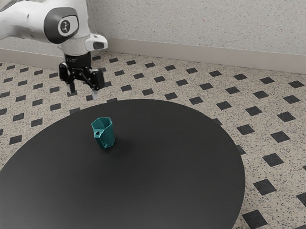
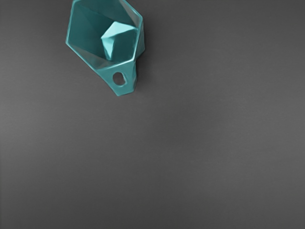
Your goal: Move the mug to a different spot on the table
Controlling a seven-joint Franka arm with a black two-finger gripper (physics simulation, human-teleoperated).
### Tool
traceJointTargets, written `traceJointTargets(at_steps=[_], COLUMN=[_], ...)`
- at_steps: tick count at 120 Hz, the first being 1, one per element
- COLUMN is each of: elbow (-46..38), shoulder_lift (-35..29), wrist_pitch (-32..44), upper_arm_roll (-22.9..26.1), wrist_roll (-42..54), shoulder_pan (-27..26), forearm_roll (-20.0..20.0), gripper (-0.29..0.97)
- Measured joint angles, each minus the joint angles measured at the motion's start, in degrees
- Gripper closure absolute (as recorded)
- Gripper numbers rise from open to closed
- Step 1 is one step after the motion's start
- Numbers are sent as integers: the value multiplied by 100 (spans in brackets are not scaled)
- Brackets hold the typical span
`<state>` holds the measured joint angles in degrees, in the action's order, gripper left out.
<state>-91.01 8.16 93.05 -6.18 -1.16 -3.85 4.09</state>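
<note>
Hovering at the exterior view's left, above the table's far edge, the gripper (image 1: 83,92) pointed straight down from a bent arm, its fingers spread apart and holding nothing. Right of it and lower, the teal mug (image 1: 103,132) stood upright on the round black table (image 1: 170,184), untouched. Approach looked like the step in hand. The next move called for centring over the mug's rim and descending.

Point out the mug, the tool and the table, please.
mug (image 1: 104,134), exterior view, on its teal side wall.
tool (image 1: 84,94), exterior view, midway between its open fingertips.
table (image 1: 165,164), exterior view, on its bare black top.
</note>
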Motion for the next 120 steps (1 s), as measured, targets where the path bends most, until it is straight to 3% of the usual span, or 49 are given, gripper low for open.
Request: traceJointTargets(at_steps=[21, 29, 40, 53, 69, 91, 120], elbow=[-519, -1144, -2274, -3067, -3336, -3639, -3653], shoulder_lift=[121, -190, -615, -674, -518, -461, 33], wrist_pitch=[633, 993, 1863, 3109, 4324, 5172, 6155], upper_arm_roll=[-148, -210, -244, -251, -244, -205, -215], wrist_roll=[51, 67, 86, 107, 128, 156, 203], shoulder_pan=[36, 28, 140, 366, 525, 292, 316], forearm_roll=[-58, -125, -196, -291, -570, -1277, -1468], gripper=[0, 0, 0, 0, 0, 0, 0])
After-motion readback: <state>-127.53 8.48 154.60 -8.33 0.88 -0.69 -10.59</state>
